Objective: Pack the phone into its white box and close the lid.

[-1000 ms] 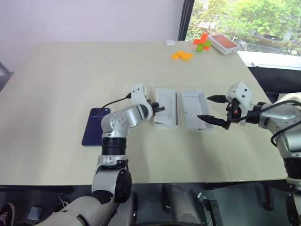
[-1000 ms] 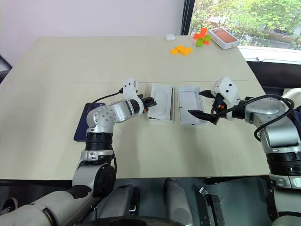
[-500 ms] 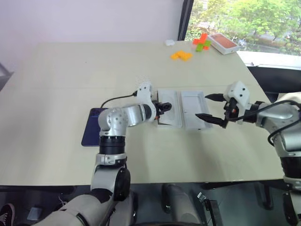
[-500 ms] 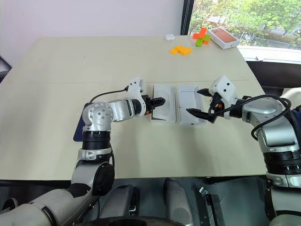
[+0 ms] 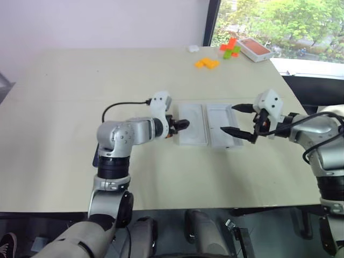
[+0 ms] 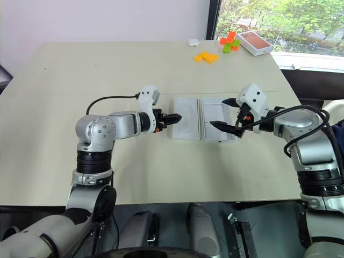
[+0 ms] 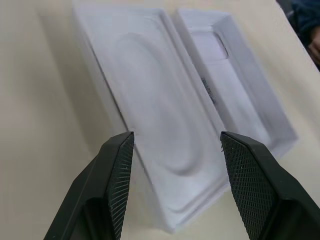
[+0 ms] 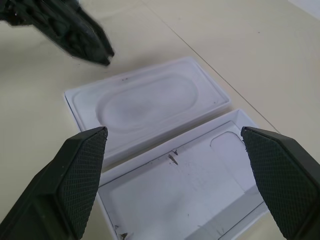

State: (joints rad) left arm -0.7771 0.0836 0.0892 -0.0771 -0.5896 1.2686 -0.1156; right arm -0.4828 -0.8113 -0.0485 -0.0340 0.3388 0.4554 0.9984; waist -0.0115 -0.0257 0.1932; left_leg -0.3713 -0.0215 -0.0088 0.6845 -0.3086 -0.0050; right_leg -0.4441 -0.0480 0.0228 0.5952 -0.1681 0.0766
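In the head view, the left gripper point(image 5: 181, 124) had let go since a second earlier. Then it was pinched on the left edge of the white tray with an oval recess point(image 5: 192, 126); now its fingers stood a little apart, holding nothing, just off that tray's left side. The recessed tray had been pushed to the right: the gap to the deeper white tray point(image 5: 217, 121) was closed, and the two lay side by side, touching or almost so. Whether the deeper one was the box or an upturned lid, I could not tell. The right gripper point(image 5: 229, 119) stayed wide and empty at the deeper tray's right edge. The phone point(image 5: 95, 157) lay flat on the table point(image 5: 75, 80), mostly hidden behind the left arm, well apart from both trays.

In the left wrist view, the two fingers were parted with the recessed tray's corner beyond them, not touching it.

In the right wrist view, the fingers were spread wide over both trays, gripping nothing.

The table was pale beige. At its far edge lay orange blocks point(image 5: 207, 63), a box with an orange-red top point(image 5: 255, 49) and a small white object point(image 5: 194, 48), with a window point(image 5: 269, 21) showing trees behind.
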